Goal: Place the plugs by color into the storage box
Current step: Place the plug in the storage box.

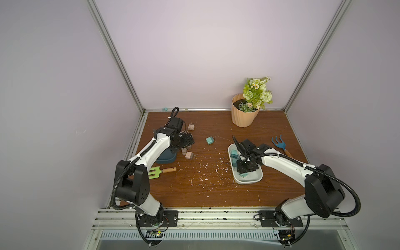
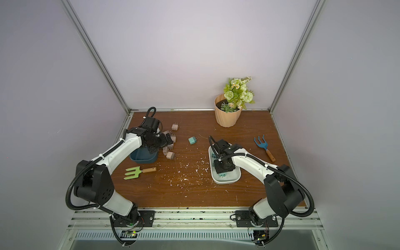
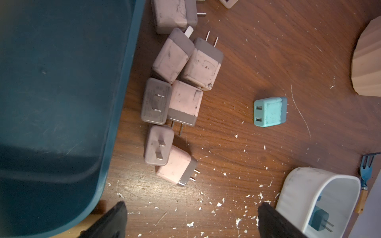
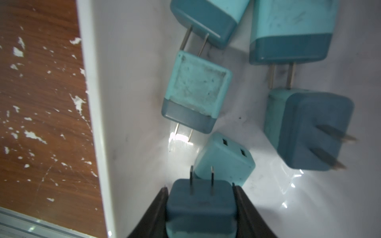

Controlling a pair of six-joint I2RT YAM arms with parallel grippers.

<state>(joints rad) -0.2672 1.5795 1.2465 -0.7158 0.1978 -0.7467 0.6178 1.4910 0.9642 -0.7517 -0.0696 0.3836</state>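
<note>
My right gripper (image 4: pixel 199 187) is shut on a teal plug (image 4: pixel 201 204), prongs pointing outward, held low inside the white storage box (image 4: pixel 127 103). Several more teal plugs (image 4: pixel 195 90) lie on that box's floor. In both top views the white box (image 1: pixel 249 180) sits right of centre and a lone teal plug (image 1: pixel 210 140) lies mid-table. My left gripper (image 3: pixel 193 204) hangs open over bare wood with nothing between its fingers. Just beyond it, several pinkish-tan plugs (image 3: pixel 185 101) are clustered against the dark blue storage box (image 3: pixel 61 103), which looks empty.
A peach flower pot (image 1: pixel 244 116) stands at the back right. A blue hand rake (image 1: pixel 280 144) lies right of the white box. A green hand rake (image 1: pixel 154 172) lies near the left arm. White flecks (image 1: pixel 205 171) are scattered over the wooden table.
</note>
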